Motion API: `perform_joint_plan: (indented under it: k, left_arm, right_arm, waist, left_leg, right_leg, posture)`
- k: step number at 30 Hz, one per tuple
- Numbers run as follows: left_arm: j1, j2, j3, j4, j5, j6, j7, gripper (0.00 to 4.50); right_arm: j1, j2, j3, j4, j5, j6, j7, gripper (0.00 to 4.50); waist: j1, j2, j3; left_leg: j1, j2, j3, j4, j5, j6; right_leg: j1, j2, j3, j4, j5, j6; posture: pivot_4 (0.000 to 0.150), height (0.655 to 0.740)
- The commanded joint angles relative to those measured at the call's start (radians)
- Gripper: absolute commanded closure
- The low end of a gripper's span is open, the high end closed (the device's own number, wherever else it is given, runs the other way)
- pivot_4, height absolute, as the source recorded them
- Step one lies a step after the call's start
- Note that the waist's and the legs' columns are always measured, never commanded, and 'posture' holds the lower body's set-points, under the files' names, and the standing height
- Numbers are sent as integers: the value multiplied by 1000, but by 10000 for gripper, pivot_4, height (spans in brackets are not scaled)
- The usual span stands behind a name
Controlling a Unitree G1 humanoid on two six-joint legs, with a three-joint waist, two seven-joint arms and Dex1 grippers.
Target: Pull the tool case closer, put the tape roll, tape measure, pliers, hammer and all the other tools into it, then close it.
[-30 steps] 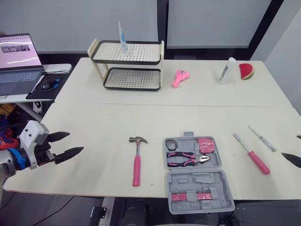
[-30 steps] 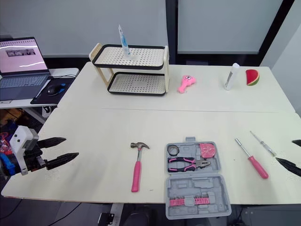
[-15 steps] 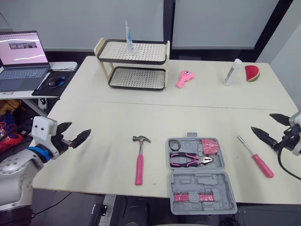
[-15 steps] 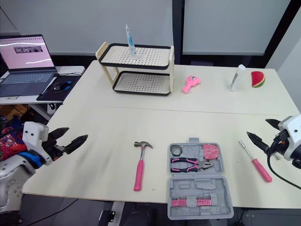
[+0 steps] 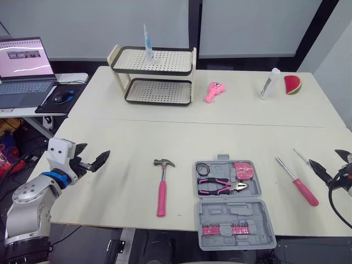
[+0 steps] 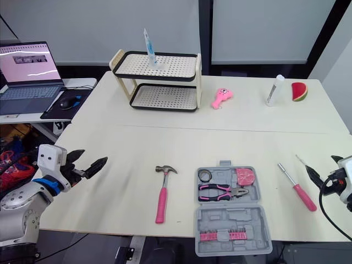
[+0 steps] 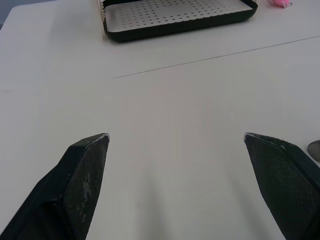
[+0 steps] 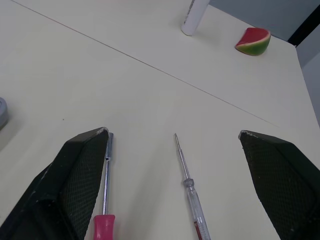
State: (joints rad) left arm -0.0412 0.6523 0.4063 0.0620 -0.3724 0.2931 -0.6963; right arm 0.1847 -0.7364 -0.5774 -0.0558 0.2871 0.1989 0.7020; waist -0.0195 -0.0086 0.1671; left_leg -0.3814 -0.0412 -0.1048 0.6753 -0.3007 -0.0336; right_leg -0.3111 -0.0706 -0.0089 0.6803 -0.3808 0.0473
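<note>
The grey tool case lies open near the table's front edge. Its upper half holds the black tape roll, pink tape measure and pink pliers; a row of bits sits in the lower half. Left of the case lies the pink-handled hammer. To its right lie a red-handled screwdriver and a thin clear screwdriver. My right gripper is open, just right of both screwdrivers and low over the table. My left gripper is open over bare table, well left of the hammer.
A two-tier black shelf stands at the back left with a tube upright on top. A pink toy, a white bottle and a watermelon slice sit along the back. A laptop is on a side table, left.
The camera has shifted. My left gripper has come in over the table's left side. My right gripper came in toward the screwdrivers, then drew back a little to the right. Both stay open.
</note>
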Motion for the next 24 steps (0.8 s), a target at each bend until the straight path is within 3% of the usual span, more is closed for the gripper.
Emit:
perform_joint_plan:
  k: [1, 13, 24]
  left_arm:
    - [12, 4, 9, -31, -9, -11, -3, 0]
    - [69, 15, 5, -120, -32, 9, -11, 0]
    - [-338, 105, -227, -107, -83, 94, -262, 0]
  right_arm:
    - [-21, -16, -11, -25, 15, -7, 0, 499]
    - [-72, -57, 22, 33, 6, -11, 32, 499]
    - [90, -52, -93, 16, 17, -27, 36, 499]
  waist:
    - [-1, 0, 0]
    - [-4, 0, 0]
    - [12, 1, -1]
  left_leg:
    - [0, 0, 0, 0, 0, 0]
    - [0, 0, 0, 0, 0, 0]
    - [0, -1, 3, 0, 0, 0]
  right_leg:
    - [0, 0, 0, 0, 0, 0]
    - [0, 0, 0, 0, 0, 0]
    - [1, 0, -1, -1, 0, 0]
  posture:
    - [1500, 7400]
    - [1500, 7400]
    - [1500, 7400]
